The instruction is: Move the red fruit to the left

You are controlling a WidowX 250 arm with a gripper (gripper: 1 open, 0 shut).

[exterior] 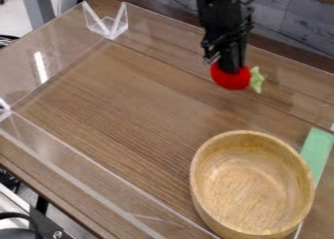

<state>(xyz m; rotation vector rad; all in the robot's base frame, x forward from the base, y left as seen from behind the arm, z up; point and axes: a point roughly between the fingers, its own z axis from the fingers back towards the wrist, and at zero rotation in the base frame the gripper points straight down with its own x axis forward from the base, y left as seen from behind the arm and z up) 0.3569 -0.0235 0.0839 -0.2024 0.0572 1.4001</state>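
The red fruit (233,77) is small, round and matte, with its green leafy stem (257,80) sticking out to the right. It rests on the wooden table at the upper right. My black gripper (229,65) comes straight down onto its top, with the fingers shut on the red fruit. The upper part of the fruit is hidden behind the fingers.
A large wooden bowl (202,184) sits at the lower right. A green flat piece (317,148) lies at the right edge. A clear plastic wall (39,62) rims the table's left and front, with a clear stand (105,23) at the back left.
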